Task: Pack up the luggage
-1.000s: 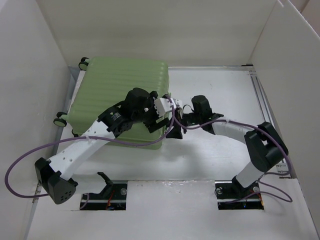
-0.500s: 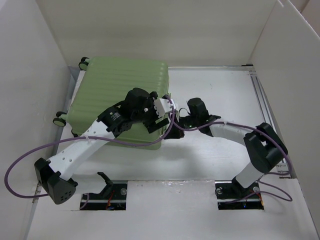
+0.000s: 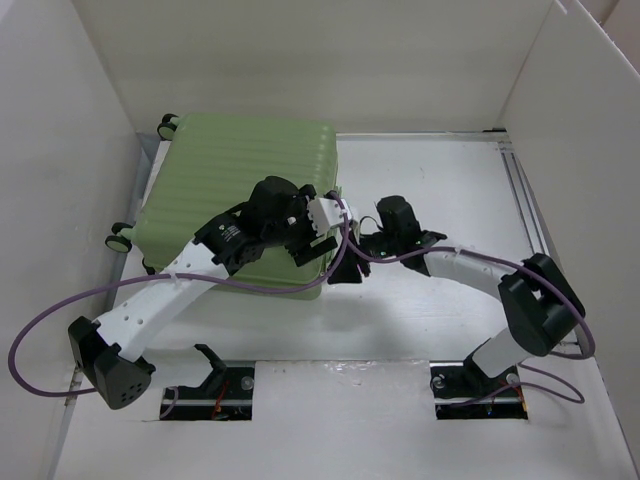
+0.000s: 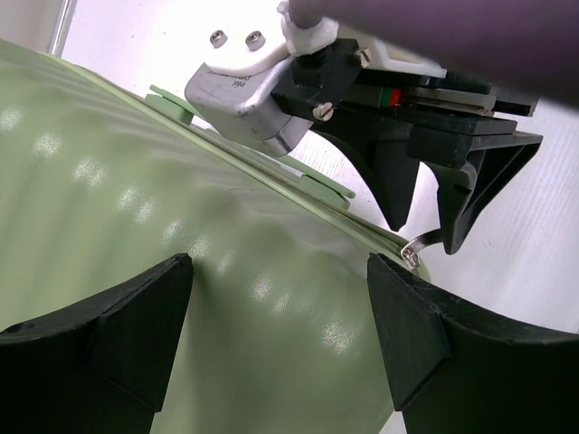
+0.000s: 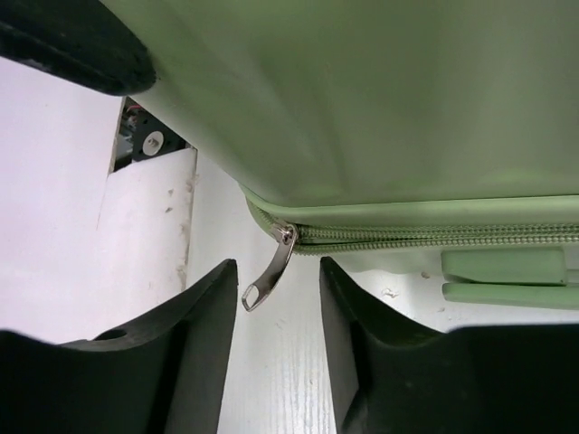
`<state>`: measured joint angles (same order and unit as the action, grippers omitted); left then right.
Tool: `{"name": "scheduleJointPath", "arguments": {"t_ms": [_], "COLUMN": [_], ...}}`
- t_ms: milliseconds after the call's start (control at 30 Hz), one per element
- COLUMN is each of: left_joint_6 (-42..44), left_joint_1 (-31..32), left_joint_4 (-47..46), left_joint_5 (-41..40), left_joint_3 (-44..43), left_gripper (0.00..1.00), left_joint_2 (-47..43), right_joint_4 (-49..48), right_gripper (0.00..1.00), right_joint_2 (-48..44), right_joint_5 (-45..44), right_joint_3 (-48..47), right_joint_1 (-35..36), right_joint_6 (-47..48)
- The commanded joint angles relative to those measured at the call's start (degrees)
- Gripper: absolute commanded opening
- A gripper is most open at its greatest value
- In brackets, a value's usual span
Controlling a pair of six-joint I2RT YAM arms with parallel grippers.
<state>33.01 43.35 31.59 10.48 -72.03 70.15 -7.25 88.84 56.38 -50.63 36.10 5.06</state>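
Light-green ribbed luggage [image 3: 240, 160] lies closed, silver zipper pull [image 5: 269, 270] dangling.

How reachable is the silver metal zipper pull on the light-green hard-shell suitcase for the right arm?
Probably yes: the silver metal zipper pull hangs free between the open jaws of the right gripper; nothing blocks it.

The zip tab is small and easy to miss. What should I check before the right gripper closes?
1. Zipper pull between the fingers of the right gripper: ok.
2. Right gripper open, not yet on the pull: ok.
3. Left gripper open above the luggage: ok.
4. Left gripper pressing the lid down: cannot tell.
5. Luggage zipped shut round the corner: cannot tell.
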Motion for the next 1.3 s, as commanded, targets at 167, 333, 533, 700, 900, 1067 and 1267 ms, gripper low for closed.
{"name": "scheduleJointPath", "arguments": {"t_ms": [167, 333, 533, 700, 900, 1067, 1267], "left_joint_6": [1.87, 1.88, 1.88, 1.88, 1.88, 1.88, 3.11], "left_joint_1": [-1.08, -1.08, -1.08, -1.08, -1.08, -1.08, -1.08], "left_joint_4": [11.47, 11.47, 10.94, 10.94, 10.42, 10.42, 12.09], "left_joint_5": [-4.24, -4.24, -4.24, -4.24, -4.24, -4.85, -4.24], "left_joint_3": [1.8, 2.33, 2.86, 2.86, 3.39, 3.39, 3.39], "left_gripper": [0.72, 0.71, 0.7, 0.7, 0.69, 0.45, 0.0], "left_joint_2": [-0.54, -0.54, -0.54, -1.07, -1.07, -1.6, -2.21], "right_joint_4": [3.02, 3.73, 3.73, 3.73, 3.73, 7.31, 14.45], "right_gripper": [0.49, 0.54, 0.45, 0.48, 0.21, 0.0, 0.0], "right_joint_2": [2.48, 3.8, 3.27, 3.89, 3.89, 2.58, -2.87], "right_joint_5": [-0.83, -2.42, -4.7, -4.17, -9.79, -15.93, -29.29], "right_joint_3": [-3.33, -3.33, -5.17, -5.79, -6.41, -6.41, -5.19], "right_joint_1": [1.08, 1.6, 2.31, 2.83, 3.98, 3.98, 3.45], "right_joint_6": [1.0, 1.0, -0.83, -2.07, -3.3, -3.22, -1.46]}}
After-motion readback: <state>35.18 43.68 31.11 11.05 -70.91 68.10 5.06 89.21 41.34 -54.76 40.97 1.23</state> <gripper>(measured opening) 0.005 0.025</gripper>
